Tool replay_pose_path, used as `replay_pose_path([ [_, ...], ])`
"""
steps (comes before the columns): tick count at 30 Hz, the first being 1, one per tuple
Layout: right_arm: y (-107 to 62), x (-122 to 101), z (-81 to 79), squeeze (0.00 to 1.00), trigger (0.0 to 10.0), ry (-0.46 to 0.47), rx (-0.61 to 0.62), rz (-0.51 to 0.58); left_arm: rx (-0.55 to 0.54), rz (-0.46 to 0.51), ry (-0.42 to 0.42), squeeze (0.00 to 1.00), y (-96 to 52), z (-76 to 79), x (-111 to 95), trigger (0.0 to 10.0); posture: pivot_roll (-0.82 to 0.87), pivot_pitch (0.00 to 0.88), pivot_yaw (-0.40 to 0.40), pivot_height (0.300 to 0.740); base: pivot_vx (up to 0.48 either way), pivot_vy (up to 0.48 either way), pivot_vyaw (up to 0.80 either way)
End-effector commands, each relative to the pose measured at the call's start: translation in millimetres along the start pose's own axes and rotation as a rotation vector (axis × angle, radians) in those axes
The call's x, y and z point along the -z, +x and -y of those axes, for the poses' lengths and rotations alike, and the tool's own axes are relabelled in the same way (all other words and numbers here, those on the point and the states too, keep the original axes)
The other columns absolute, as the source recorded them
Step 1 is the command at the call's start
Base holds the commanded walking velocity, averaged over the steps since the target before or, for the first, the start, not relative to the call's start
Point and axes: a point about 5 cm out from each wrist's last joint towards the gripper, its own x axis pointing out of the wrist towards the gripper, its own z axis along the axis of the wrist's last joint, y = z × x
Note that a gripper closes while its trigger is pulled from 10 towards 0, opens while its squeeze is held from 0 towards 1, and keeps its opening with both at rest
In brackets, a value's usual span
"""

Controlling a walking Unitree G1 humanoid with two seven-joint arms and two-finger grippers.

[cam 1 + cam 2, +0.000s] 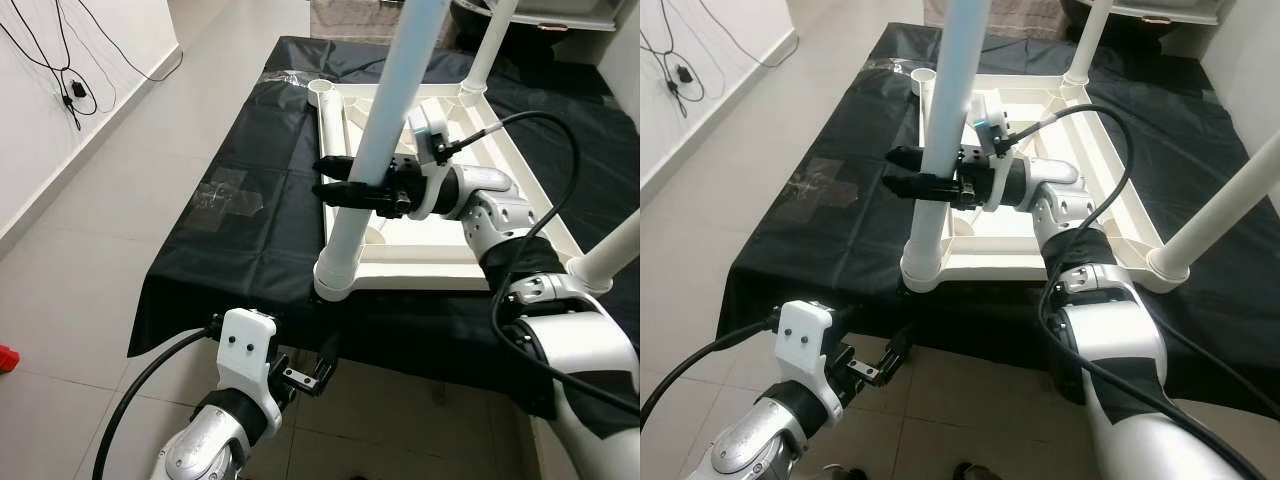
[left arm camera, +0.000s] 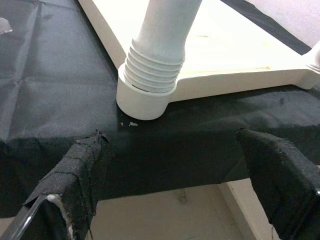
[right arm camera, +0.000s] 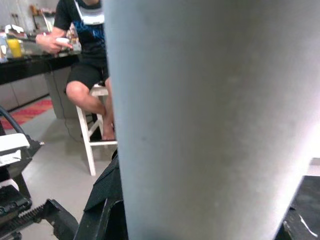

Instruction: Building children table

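Note:
The white tabletop (image 1: 470,268) lies upside down on a black cloth (image 1: 260,230). A white leg (image 1: 385,120) stands upright in the near left corner socket (image 1: 335,280), its threaded end (image 2: 152,67) sitting in the socket. My right gripper (image 1: 322,178) is shut on this leg at mid height, one black finger on each side. Up close, the leg (image 3: 210,120) blocks most of the right wrist view. My left gripper (image 2: 170,142) hangs open, low in front of the cloth's near edge and just below that socket, holding nothing.
Two more legs stand at the far right corner (image 1: 487,50) and near right corner (image 1: 612,255). A white tube (image 1: 326,105) lies along the tabletop's left side. Cables (image 1: 70,90) hang on the left wall. A person (image 3: 85,60) sits on a white stool beyond.

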Motion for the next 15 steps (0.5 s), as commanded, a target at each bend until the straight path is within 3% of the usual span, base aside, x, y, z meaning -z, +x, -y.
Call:
replay_pose_path([
  [1,5.1,28.6,-7.1,0.00,10.0,0.041,-0.023,-0.151,0.001,-0.008,-0.008,0.00,0.0,1.8,1.1,10.0,0.12,0.264,-0.055,0.740,0.000,0.000,0.00],
  [7,15.7,34.8,-9.1,0.00,10.0,0.031,-0.035,-0.186,0.000,-0.005,-0.006,0.00,1.6,1.5,0.9,10.0,0.11,0.270,-0.059,0.740,0.000,0.000,0.00],
  [8,24.3,43.1,-8.8,0.00,10.0,0.037,0.014,-0.206,-0.004,0.000,-0.006,0.00,2.5,1.3,0.1,10.0,0.12,0.271,-0.060,0.740,0.000,0.000,0.00],
  [15,29.7,47.3,-4.3,0.00,10.0,0.074,0.121,-0.193,-0.005,0.001,-0.002,0.00,3.1,0.9,-0.3,10.0,0.11,0.273,-0.060,0.740,0.000,0.000,0.00],
])
